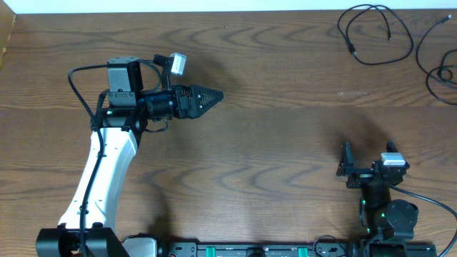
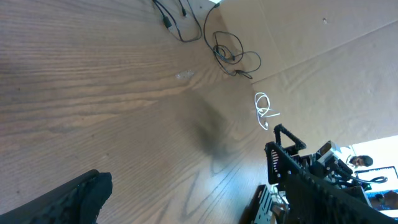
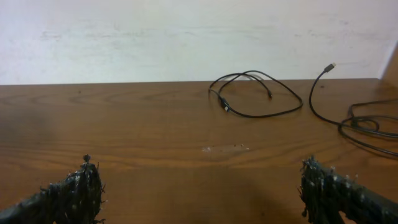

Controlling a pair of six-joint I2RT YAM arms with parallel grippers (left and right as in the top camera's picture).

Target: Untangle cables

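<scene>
Two loose black cables lie at the table's far right: a looped cable (image 1: pixel 375 32) (image 3: pixel 255 93) and a bunched cable (image 1: pixel 443 68) (image 3: pixel 370 124) at the edge. In the left wrist view both black cables (image 2: pixel 233 56) show far off, with a thin white cable (image 2: pixel 264 112) coiled on a pale surface past the wood. My left gripper (image 1: pixel 213 95) hovers over the table's left-middle, pointing right, far from the cables; both fingers show and nothing is held. My right gripper (image 1: pixel 368 153) (image 3: pixel 202 186) stands open and empty near the front right, facing the cables.
A white wall (image 3: pixel 186 31) runs along the table's far edge. The right arm's base (image 1: pixel 389 214) sits at the front right, and the left arm's white link (image 1: pixel 107 164) crosses the front left. A cardboard edge (image 1: pixel 6 32) shows at the far left corner.
</scene>
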